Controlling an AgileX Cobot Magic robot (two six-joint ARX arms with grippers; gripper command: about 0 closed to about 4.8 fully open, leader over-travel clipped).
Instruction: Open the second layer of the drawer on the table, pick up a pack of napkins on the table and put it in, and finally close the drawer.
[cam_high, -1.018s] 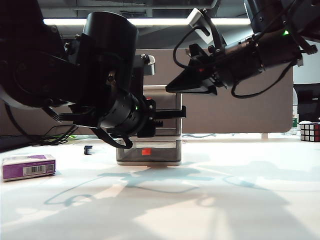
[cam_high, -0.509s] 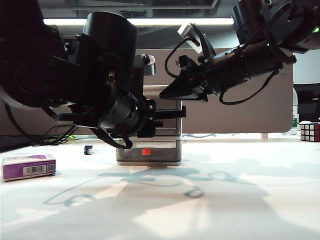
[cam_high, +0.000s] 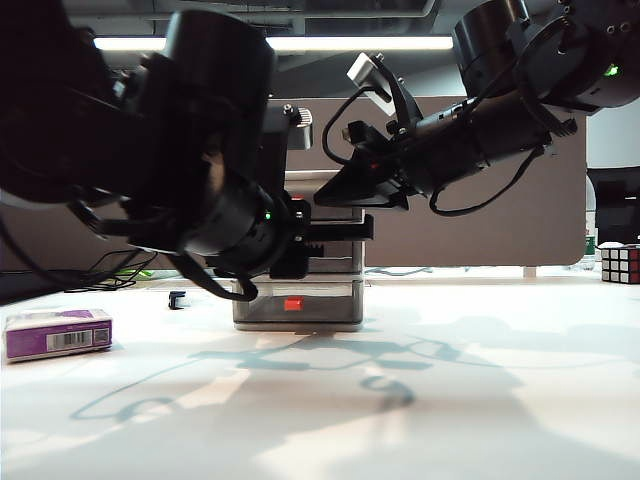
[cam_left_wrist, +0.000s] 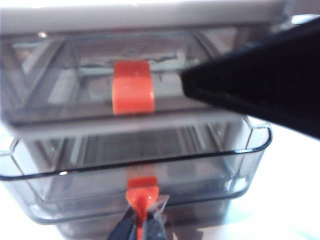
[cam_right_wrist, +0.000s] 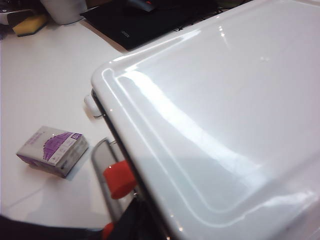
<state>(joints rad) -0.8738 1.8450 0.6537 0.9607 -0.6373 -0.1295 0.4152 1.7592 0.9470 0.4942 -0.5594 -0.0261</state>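
Drawer unit: small pale-grey three-tier drawer (cam_high: 325, 250) w/ smoky translucent trays, standing mid-table on the plain white tabletop (cam_high: 480, 400).
Second layer: middle smoky tray (cam_left_wrist: 135, 167) is sitting part-way out of the frame — its small red handle (cam_left_wrist: 141, 189) is being pinched.
Left gripper (cam_left_wrist: 141, 226): jaws narrow, clamped on that red handle, at the unit's front.
Right gripper (cam_high: 335, 187): is hovering over the unit's glossy top (cam_right_wrist: 225, 100); jaws shut, empty.
Napkins: flat purple pack w/ barcode label (cam_high: 57, 334) is lying on the table, well apart to the unit's left, untouched.
Handling: pack looks light, soft-sided — prob. best gripped across its narrow sides. The tray looks light & slick; the handle is tiny, so slip risk.
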